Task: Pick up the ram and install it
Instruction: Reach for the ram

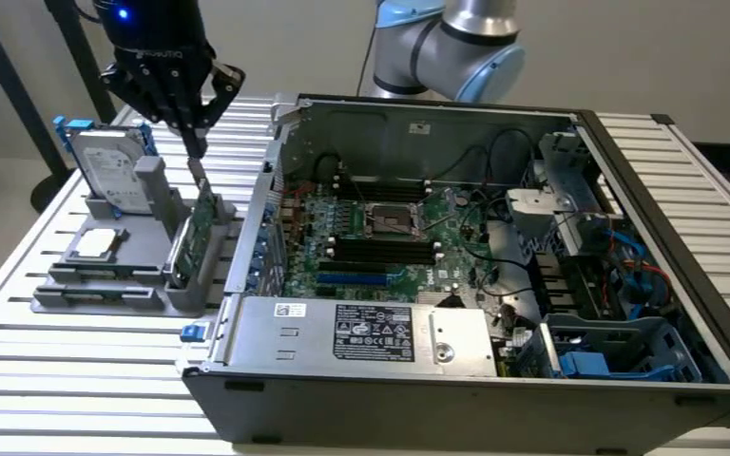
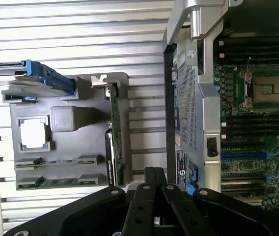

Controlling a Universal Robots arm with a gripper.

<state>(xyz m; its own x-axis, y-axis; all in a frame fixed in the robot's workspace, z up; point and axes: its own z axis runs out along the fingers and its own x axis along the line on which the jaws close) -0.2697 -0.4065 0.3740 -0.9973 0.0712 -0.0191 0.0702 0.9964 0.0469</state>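
gripper [image 1: 194, 142] hangs closed and empty, fingertips pressed together, close above the upright green card [image 1: 202, 223] in the grey holder [image 1: 137, 285] on the slatted tabletop [image 1: 86, 380]. ram [image 2: 56, 183] stands on its edge in a slot at the holder's end opposite the hard drive [image 1: 111, 171], apart from the gripper. open computer case [image 1: 669, 285] stands just beside the holder, its motherboard [image 1: 378, 247] exposed.

Slatted metal table [image 1: 86, 380], grey parts stand [image 1: 99, 296] beside open computer case [image 1: 467, 410]
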